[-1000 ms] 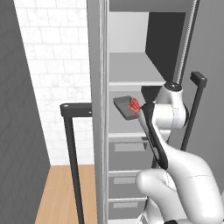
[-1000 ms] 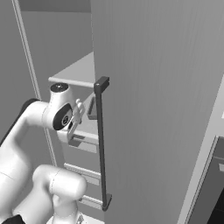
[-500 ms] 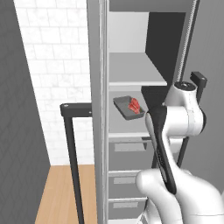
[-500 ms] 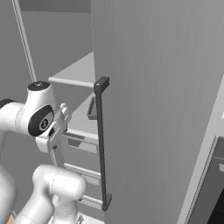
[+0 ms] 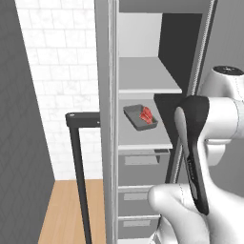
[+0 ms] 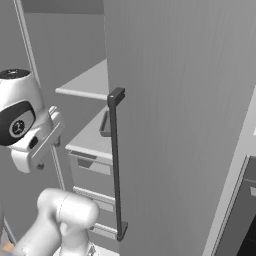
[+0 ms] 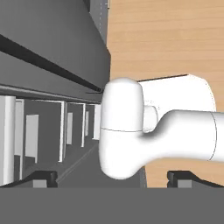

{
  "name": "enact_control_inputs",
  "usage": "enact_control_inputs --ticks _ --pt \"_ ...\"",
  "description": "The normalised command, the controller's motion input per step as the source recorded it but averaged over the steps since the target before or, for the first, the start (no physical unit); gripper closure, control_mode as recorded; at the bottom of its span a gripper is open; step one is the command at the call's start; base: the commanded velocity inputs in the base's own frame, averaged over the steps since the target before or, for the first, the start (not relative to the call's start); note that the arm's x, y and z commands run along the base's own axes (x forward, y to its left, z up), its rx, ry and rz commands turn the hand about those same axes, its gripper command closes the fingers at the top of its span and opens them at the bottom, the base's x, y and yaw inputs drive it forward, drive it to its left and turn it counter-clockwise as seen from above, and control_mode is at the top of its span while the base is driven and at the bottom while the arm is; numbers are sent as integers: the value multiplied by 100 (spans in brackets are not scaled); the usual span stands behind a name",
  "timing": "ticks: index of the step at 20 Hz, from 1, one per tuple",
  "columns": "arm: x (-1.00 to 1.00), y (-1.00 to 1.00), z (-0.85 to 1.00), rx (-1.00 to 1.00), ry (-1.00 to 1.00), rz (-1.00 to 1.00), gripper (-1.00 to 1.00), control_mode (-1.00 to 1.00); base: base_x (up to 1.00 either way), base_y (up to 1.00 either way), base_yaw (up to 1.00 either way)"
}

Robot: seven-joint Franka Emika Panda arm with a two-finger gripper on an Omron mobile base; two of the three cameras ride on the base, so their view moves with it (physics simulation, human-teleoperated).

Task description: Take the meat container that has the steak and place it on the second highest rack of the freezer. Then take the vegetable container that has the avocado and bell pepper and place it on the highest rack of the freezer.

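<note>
Left base view: meat container [image 5: 140,117] on freezer [image 5: 143,143] shelf by white-brick wall [image 5: 62,71]; tool [image 7: 111,178] spread apart.

The flat red steak [image 5: 145,115] lies in the shallow dark grey meat container [image 5: 140,117], on the tall grey freezer [image 5: 143,81]'s second-highest rack, set back from its front edge

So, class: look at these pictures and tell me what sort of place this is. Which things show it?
Most likely a kitchen, rendered rather than real. An open freezer holds shelves and grey drawers, a meat container with a steak sits on one rack, and there is white tiled wall above a wooden floor.
</note>
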Motion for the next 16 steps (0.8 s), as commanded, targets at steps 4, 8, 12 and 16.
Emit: enact_control_inputs --ticks 4,8,12,16 --pt "-56 -27 44 0 0 1 -100 -100 0 0 0" --pt "-12 -21 6 0 0 5 -100 -100 0 0 0" --pt "-11 -9 -1 0 0 5 -100 -100 0 0 0" --pt "-13 0 0 -2 0 0 -100 -100 0 0 0"
